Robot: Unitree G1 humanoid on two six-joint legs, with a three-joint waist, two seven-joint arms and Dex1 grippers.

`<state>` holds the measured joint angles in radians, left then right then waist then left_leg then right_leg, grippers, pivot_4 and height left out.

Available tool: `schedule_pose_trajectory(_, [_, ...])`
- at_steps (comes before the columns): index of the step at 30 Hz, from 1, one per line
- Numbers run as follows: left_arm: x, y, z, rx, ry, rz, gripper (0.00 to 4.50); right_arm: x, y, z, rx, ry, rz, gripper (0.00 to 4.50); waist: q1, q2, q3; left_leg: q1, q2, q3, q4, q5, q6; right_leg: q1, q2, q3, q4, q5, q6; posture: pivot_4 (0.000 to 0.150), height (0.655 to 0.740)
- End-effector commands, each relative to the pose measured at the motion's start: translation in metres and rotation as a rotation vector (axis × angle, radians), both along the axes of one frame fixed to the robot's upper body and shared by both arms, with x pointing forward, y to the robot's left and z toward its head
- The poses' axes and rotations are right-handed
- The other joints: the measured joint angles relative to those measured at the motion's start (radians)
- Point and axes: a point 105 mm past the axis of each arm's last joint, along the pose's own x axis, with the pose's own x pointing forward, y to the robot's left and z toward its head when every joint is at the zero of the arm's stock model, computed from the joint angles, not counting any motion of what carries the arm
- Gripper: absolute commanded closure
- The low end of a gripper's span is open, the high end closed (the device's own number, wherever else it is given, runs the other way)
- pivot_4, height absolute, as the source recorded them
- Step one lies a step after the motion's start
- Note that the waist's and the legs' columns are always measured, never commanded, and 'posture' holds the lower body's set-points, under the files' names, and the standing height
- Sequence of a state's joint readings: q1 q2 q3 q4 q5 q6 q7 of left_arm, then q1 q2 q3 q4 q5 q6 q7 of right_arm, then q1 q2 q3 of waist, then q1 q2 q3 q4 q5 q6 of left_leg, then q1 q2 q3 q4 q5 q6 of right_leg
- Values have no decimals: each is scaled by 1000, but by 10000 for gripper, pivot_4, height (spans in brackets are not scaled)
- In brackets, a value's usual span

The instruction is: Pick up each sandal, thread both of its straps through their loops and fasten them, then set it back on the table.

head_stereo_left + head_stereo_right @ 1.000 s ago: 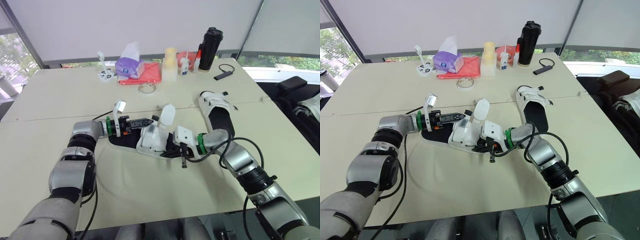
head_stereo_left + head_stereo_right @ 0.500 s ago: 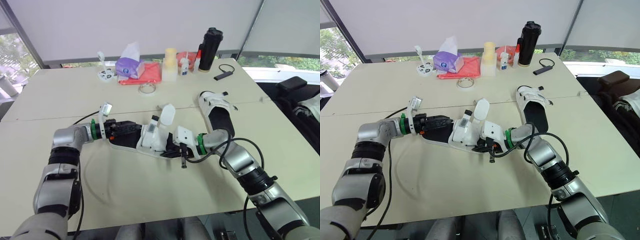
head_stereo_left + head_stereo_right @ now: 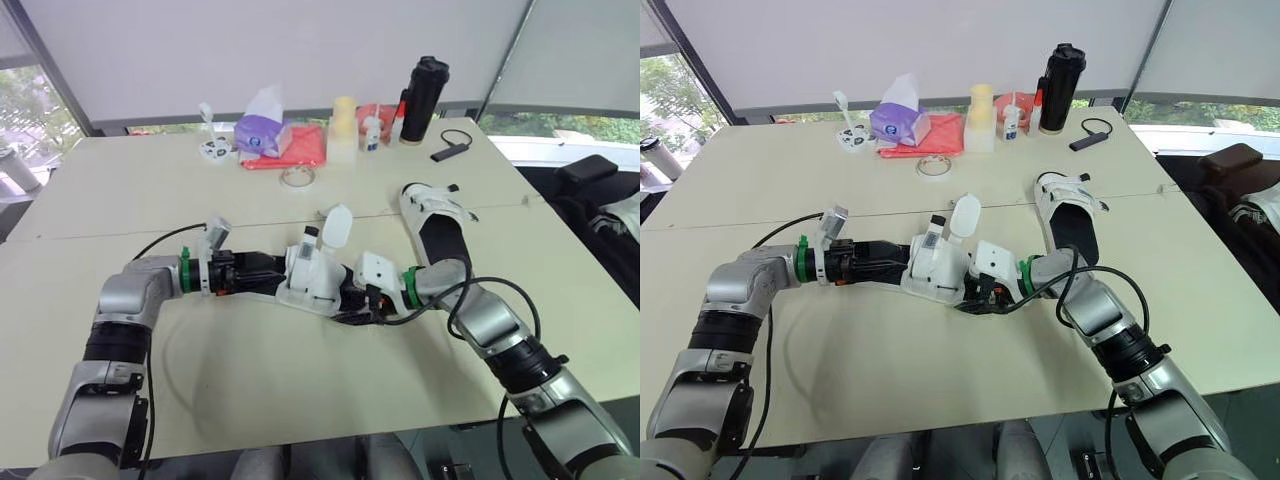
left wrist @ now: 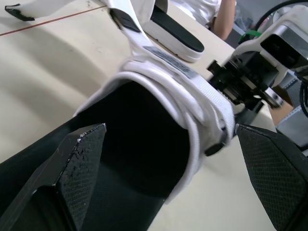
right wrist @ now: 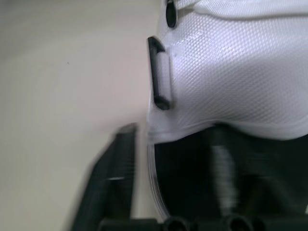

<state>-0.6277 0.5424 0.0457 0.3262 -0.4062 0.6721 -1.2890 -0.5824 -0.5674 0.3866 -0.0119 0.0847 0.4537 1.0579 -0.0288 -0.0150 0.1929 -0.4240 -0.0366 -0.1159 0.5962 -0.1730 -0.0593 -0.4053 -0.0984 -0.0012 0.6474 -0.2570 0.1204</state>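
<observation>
Two grippers are sitting at the sandal (image 3: 316, 283): I'm seeing the left gripper (image 3: 260, 274) spreading wide around its heel, the right gripper (image 3: 352, 300) at its toe, can't tell its grip.

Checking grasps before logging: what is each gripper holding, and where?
Left gripper: open, fingers straddling the near sandal's bare-sole end, not clamped. Right gripper sits at its strapped end; grip cannot be told.

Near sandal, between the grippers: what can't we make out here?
- Toe end of the sandal: eye views, partly hidden by the right gripper.
- Its heel: left wrist view, cut off by the picture's edge.
- Its sole edge: right wrist view, blurred.
- Whether the raised strap is threaded: eye views, too small.
</observation>
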Motion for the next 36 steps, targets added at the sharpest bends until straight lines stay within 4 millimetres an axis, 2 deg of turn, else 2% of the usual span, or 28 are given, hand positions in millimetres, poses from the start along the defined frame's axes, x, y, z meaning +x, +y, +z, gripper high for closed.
schedule_pose_trajectory(1, [-3, -2, 11, 1, -53, -18, 0, 5, -16, 5, -21, -31, -70, 10179, 6, 0, 0, 0, 0, 0, 0, 0, 0, 0, 0, 0, 0, 0, 0, 1500, 7400])
schedule_pose_trajectory(7, [-10, 2, 7, 71, -90, -56, 0, 3, -27, 18, -3, -56, -117, 10179, 14, 0, 0, -1, 0, 0, 0, 0, 0, 0, 0, 0, -1, 0, 0, 1500, 7400])
schedule_pose_trajectory(11, [-11, 10, 4, 156, -189, -80, 0, 4, -38, 31, 3, -102, -166, 10179, 14, 0, 0, -1, 0, 0, 0, 0, 0, -1, 0, 0, -1, 0, -1, 1500, 7400])
schedule_pose_trajectory(18, [-10, 11, 1, 201, -214, -102, 0, 0, -39, 35, 6, -112, -177, 10179, 13, 0, 0, -1, 0, 0, 0, 0, 0, -1, 0, 0, -1, -2, -3, 1500, 7400])
schedule_pose_trajectory(21, [-8, 11, 3, 193, -234, -93, 0, 2, -39, 37, 22, -128, -202, 18165, 13, 0, 0, -1, 0, 0, 0, 0, 0, -1, 0, 0, -1, -1, -3, 1500, 7400])
schedule_pose_trajectory(23, [-8, 11, 4, 193, -243, -89, 0, 1, -37, 36, 32, -120, -207, 28655, 13, 0, 0, -1, 0, 0, 0, 0, 0, -1, 0, 0, -1, -2, -3, 1500, 7400])
schedule_pose_trajectory(26, [-5, 11, 7, 178, -253, -73, 9161, 3, -36, 36, 39, -125, -223, 44571, 13, 0, 0, -1, 0, 0, 0, 0, 0, -1, 0, 0, -1, -1, -3, 1500, 7400])
schedule_pose_trajectory(30, [-1, 12, 10, 189, -282, -58, 28398, 4, -36, 35, 36, -132, -235, 45000, 13, 0, 0, -1, 0, 0, 0, 0, 0, -1, 0, 0, -1, -1, -2, 1500, 7400])
schedule_pose_trajectory(36, [10, 9, 8, 235, -370, -43, 28398, 3, -33, 31, 35, -122, -229, 45000, 14, 0, 0, -1, 0, 0, 0, 0, 0, -1, 0, 0, -1, 0, -1, 1500, 7400])
